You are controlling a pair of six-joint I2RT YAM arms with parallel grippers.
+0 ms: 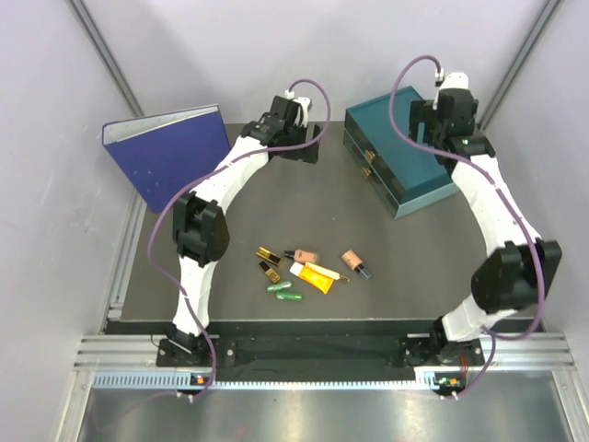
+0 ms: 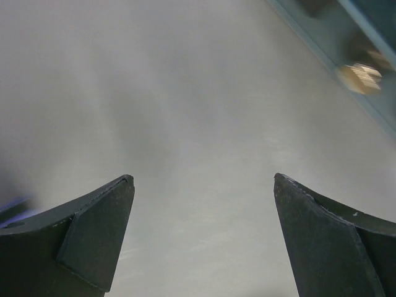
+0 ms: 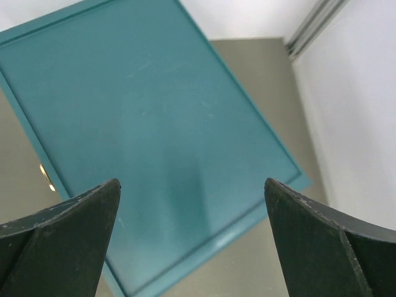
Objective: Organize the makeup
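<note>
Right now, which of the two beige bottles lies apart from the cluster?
The right-hand beige bottle, lying alone toward the teal drawer box; the other beige bottle sits beside the yellow-orange tube.

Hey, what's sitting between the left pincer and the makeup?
Nothing: the top view shows only bare table between the left pincer and the makeup.

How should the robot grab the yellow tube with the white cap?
Probably from straight above, pinching the yellow tube across its orange middle. It lies flat and slanted, so the grip should turn to close on its long sides. Its capped end sits close to a gold-and-black case.
</note>
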